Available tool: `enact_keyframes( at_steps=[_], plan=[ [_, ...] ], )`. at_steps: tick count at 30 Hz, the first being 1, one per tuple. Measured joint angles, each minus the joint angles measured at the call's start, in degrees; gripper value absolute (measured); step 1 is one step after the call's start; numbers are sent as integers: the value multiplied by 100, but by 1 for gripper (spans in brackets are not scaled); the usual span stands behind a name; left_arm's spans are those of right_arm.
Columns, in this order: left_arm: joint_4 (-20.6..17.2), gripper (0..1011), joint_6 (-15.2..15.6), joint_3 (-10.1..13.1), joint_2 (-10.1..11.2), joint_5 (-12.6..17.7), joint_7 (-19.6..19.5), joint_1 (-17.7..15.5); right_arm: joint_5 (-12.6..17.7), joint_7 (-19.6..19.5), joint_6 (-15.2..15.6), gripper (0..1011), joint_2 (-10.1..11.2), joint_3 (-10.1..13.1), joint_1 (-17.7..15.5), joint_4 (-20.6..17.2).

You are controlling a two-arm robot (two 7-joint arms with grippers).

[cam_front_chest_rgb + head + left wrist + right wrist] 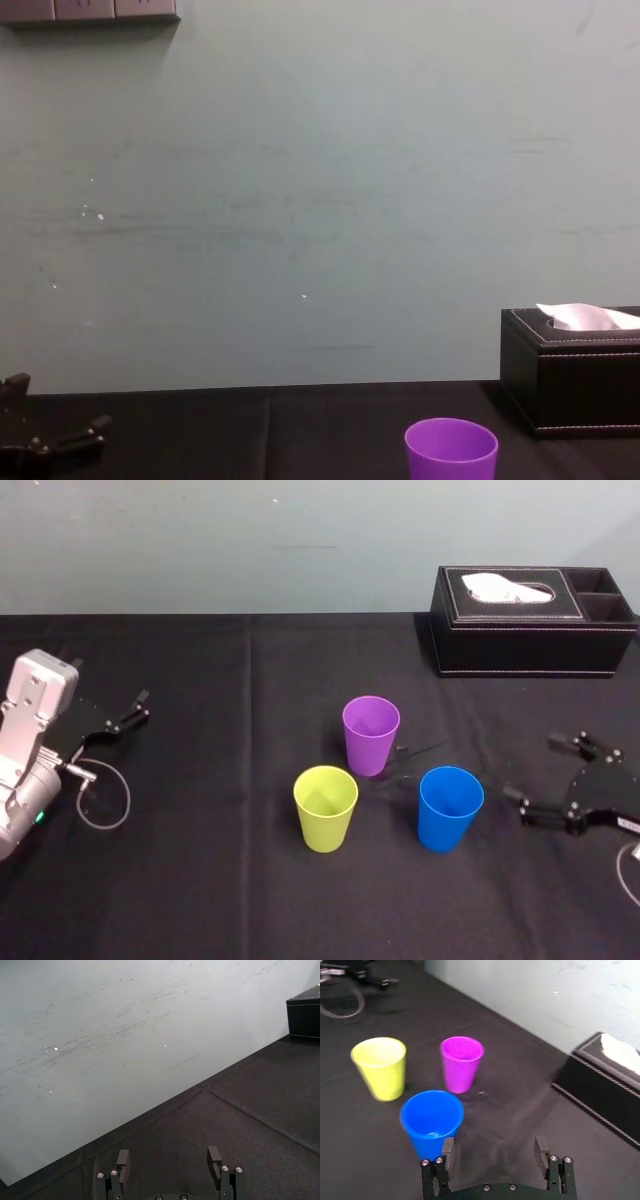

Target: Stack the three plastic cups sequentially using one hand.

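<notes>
Black right gripper (532, 768), spread wide, lies beside the blue tapered plastic cup (450, 810); purple plastic cup (371, 738) and yellow-green plastic cup (325, 810) stand apart. Left gripper (168, 1152) parked leftward, likewise wide.

Black-clothed table (200, 880) bearing separate upright purple cup (371, 735), yellow-green cup (325, 808), blue cup (450, 808), black tissue box (530, 625) far right

purple cup (451, 452) base cropped, tissue box (575, 375) clipped

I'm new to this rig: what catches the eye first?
Three bright tapered plastic cups stand apart mid-table: the purple cup behind, the yellow-green cup front left, the blue cup front right. The open right gripper sits beside the blue cup; the left gripper is parked far left.
</notes>
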Motion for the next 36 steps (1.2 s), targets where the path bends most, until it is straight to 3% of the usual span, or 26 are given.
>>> enact_keyframes(
  at_steps=[5, 12, 26, 36],
  plan=[
    [0, 1011, 0, 0, 0, 0, 0, 0, -4, 315, -26, 1000, 141, 38, -120, -78],
    [0, 1011, 0, 0, 0, 0, 0, 0, -84, 544, -62, 1000, 132, 26, -230, -100],
    [0, 1011, 0, 0, 0, 0, 0, -1, -219, 816, -31, 1000, -328, -167, -91, 29],
    [0, 1011, 0, 0, 0, 0, 0, 0, -302, 866, 28, 1000, -528, -273, 2, 104]
  ],
)
